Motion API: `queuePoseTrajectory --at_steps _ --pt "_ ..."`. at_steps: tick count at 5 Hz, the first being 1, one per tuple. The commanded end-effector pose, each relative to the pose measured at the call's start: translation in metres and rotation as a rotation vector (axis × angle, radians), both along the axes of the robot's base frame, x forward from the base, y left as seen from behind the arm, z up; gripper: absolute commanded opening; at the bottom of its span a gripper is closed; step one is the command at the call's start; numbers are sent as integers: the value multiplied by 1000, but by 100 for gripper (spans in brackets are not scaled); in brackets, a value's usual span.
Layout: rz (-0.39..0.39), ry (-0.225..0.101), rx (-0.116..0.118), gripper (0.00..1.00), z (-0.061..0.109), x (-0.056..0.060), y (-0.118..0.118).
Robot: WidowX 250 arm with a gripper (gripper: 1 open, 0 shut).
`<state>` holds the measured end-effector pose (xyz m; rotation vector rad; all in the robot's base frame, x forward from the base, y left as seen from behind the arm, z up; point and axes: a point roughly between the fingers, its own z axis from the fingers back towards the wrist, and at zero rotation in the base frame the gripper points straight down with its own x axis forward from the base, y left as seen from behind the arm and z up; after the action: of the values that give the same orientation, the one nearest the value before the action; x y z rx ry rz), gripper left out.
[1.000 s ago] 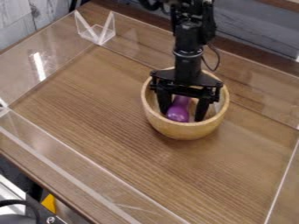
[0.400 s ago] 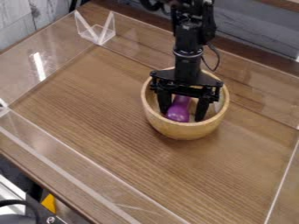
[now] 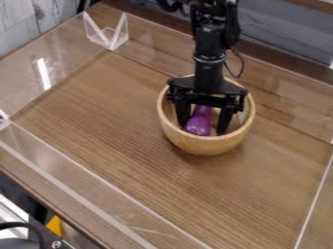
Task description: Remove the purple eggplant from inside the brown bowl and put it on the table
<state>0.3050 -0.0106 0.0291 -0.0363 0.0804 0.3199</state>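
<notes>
Tabletop bears a brown bowl containing a purple eggplant.

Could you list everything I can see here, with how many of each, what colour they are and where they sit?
Purple glossy toy eggplant: one, purple, inside the bowl, between the gripper's fingers as far as can be seen
Round wooden bowl: one, light brown, on the table, right of the picture's middle
Wood-grain tabletop: one, brown, under the bowl
Clear angular plastic piece: one, colourless, towards the picture's top left
Yellow item: one, yellow, bottom left corner, too small to identify
Dark rounded object: one, black, bottom left corner, cut off by the edge
Robot arm: one, black, coming down from the top
Gripper: one, black, open, reaching into the bowl
</notes>
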Motion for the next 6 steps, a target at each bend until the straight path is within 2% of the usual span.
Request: queuePoseTrajectory --at_steps 1,3,4,5,6 --pt "7 -53 1 0 13 11 2" --pt "18 -105 -46 0 46 9 6" --pt "26 -160 -80 0 78 6 12" --pt "41 -197 -102 0 105 0 26" --pt "67 -212 -101 0 118 -10 45"
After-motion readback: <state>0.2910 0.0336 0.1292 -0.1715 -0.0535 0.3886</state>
